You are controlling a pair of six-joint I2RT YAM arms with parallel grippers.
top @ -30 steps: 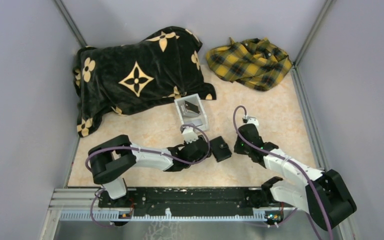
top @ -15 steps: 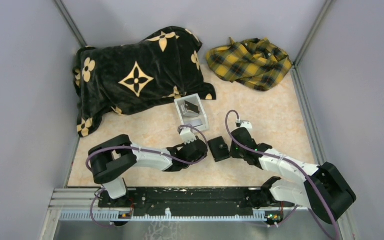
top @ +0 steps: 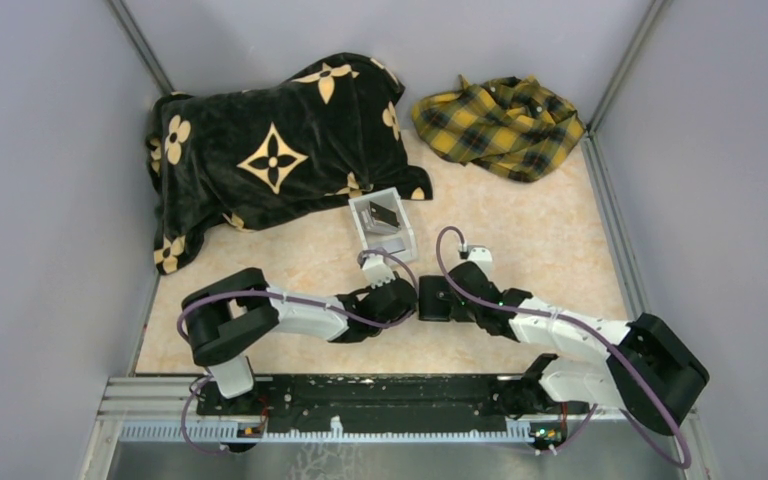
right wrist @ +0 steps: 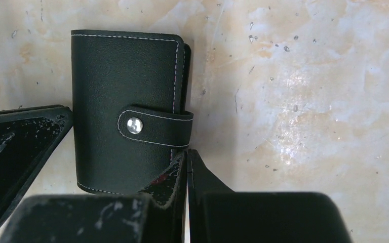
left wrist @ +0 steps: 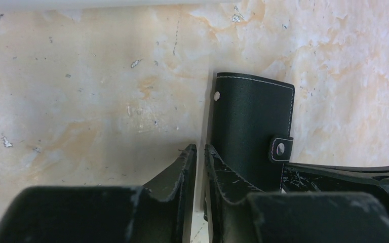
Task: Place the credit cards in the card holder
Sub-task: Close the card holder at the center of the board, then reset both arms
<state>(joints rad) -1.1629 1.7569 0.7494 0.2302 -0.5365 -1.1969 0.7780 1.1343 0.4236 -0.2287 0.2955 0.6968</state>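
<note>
Card holder [right wrist: 124, 86] flat on the desk [top: 540, 230], mid-frame.
The left gripper [left wrist: 198, 148] sits just at its left edge and the right gripper [right wrist: 186, 152] at its right. A box [top: 357, 215] just above holds a card [top: 384, 214]. A blanket [top: 270, 150] lies upper left, a cloth [top: 500, 125] upper right.

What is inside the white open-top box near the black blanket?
A dark card shows inside the white box. Something pale lies lower in it, too small to identify. Whatever sits beneath the dark card is covered.
</note>
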